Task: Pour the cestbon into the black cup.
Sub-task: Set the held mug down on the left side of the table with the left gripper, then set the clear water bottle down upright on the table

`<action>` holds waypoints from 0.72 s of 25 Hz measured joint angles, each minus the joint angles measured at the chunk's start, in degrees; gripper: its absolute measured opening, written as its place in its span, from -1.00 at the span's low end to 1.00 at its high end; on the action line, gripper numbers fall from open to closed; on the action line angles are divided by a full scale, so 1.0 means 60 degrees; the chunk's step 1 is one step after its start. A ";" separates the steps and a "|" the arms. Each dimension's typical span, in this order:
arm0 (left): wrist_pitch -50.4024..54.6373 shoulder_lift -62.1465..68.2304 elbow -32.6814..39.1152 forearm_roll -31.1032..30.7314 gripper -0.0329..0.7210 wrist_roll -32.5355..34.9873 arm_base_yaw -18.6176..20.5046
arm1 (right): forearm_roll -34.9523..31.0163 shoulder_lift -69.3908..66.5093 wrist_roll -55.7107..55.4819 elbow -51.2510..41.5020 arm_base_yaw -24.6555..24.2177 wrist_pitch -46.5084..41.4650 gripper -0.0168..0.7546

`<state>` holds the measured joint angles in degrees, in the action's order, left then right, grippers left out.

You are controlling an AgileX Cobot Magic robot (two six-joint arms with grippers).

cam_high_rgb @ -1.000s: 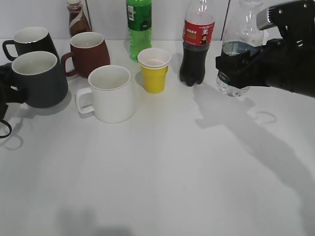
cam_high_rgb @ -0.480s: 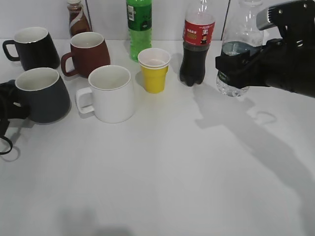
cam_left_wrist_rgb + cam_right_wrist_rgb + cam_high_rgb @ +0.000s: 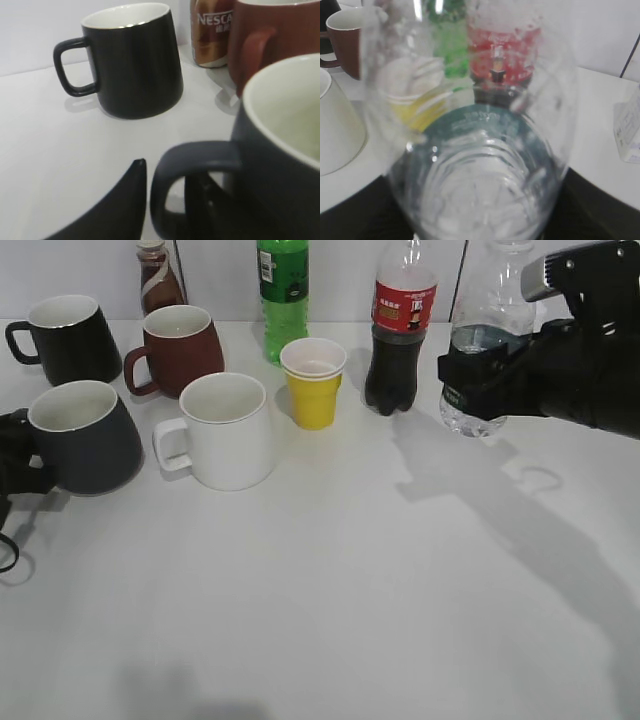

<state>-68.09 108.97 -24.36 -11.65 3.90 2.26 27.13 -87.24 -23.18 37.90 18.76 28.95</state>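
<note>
1. While my right gripper point(image 3: 478, 375) is closed around the cestbon point(image 3: 482, 350), the bottle stands upright at the far right of the worktop point(image 3: 350, 590), just beside the cola bottle point(image 3: 400, 330). I cannot tell if its base touches the surface or is a little lifted.
2. My left gripper point(image 3: 165, 210) has its fingers on both sides of the handle of the black cup point(image 3: 82, 435). In the left wrist view one finger is outside the loop and one is inside, and I judge it is opening to let go of the handle, though the contact itself is not clearly visible.
3. The black cup is at the left edge, in front of the glossier black mug point(image 3: 68, 335) and next to the white mug point(image 3: 225, 430). It looks slightly tilted.
4. I judge the step in hand is setting down and releasing the cup; the pouring is already done, and bottle and cup are well apart.
5. The next move calls for setting the cestbon down on the worktop and letting it go.
6. The cup must sit level and steady, otherwise water can run onto the worktop.
</note>
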 joint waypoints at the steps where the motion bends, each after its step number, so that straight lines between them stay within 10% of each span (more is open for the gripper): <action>1: -0.0078 -0.0023 0.0098 0.0020 -0.34 -0.0013 0.0000 | 0.0000 0.0000 0.0000 0.0000 0.0000 0.0000 0.23; 18: -0.0154 -0.1696 0.1661 0.0259 -0.28 -0.0012 0.0000 | -0.1442 -0.1336 0.1296 -0.1094 -0.0008 0.2462 0.23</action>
<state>-69.01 98.79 -14.39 -10.09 3.83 2.26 18.48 -95.25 -15.40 31.34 18.71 43.72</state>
